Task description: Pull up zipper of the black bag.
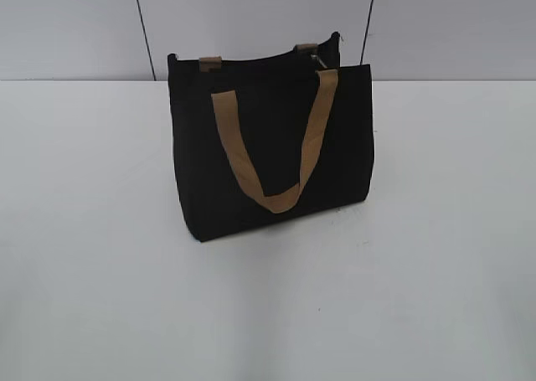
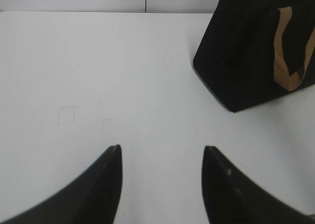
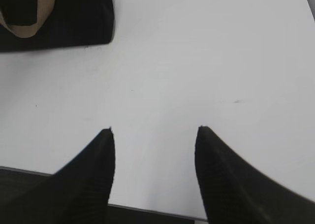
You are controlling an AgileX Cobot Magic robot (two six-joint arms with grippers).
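Observation:
The black bag stands upright on the white table, with a tan U-shaped strap handle on its face. Its zipper line runs along the top seam, with a small silvery pull near the right end. The bag also shows at the upper right of the left wrist view and at the upper left of the right wrist view. My left gripper is open and empty over bare table, well short of the bag. My right gripper is open and empty near the table's front edge. Neither arm shows in the exterior view.
A grey panelled wall stands behind the table. The table's front edge lies just under the right gripper. Faint pencil marks are on the table surface to the left.

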